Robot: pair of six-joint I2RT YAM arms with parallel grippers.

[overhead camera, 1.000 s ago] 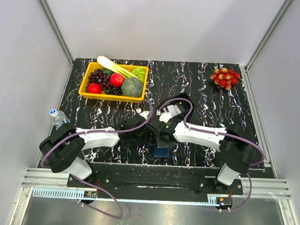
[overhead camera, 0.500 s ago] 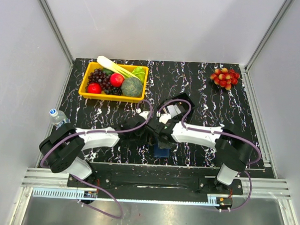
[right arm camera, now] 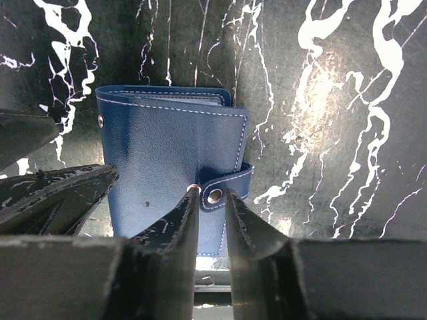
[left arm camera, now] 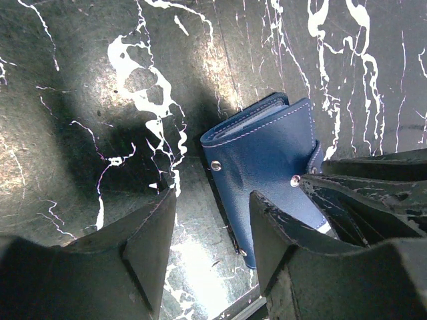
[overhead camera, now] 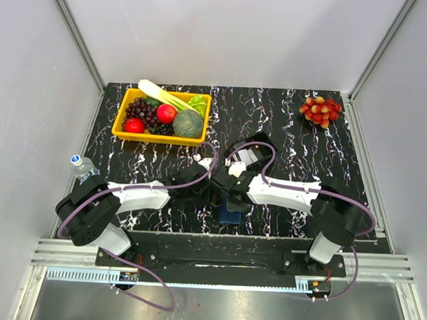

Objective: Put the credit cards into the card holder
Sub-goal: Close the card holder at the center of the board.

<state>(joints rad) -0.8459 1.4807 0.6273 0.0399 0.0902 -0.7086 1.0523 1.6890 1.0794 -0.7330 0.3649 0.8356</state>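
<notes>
The card holder (overhead camera: 230,216) is a dark-blue wallet lying folded shut near the table's front edge; it also shows in the left wrist view (left arm camera: 267,150) and the right wrist view (right arm camera: 163,150). Its strap tab with a snap (right arm camera: 215,195) lies across the right edge. My right gripper (right arm camera: 212,207) is closed narrowly, with the strap tab between its fingertips. My left gripper (left arm camera: 210,223) is open, its right finger (left arm camera: 280,233) over the holder's left edge. Pale cards lie in a black box behind the arms; only a thin pale edge (right arm camera: 193,100) shows inside the fold.
A yellow tray (overhead camera: 116,125) of fruit and vegetables stands at the back left. A red grape cluster (overhead camera: 320,110) lies at the back right. A small water bottle (overhead camera: 81,165) stands at the left edge. Both arms meet over the holder.
My right arm has shifted slightly left and back again. The card holder and my left arm have stayed in place.
</notes>
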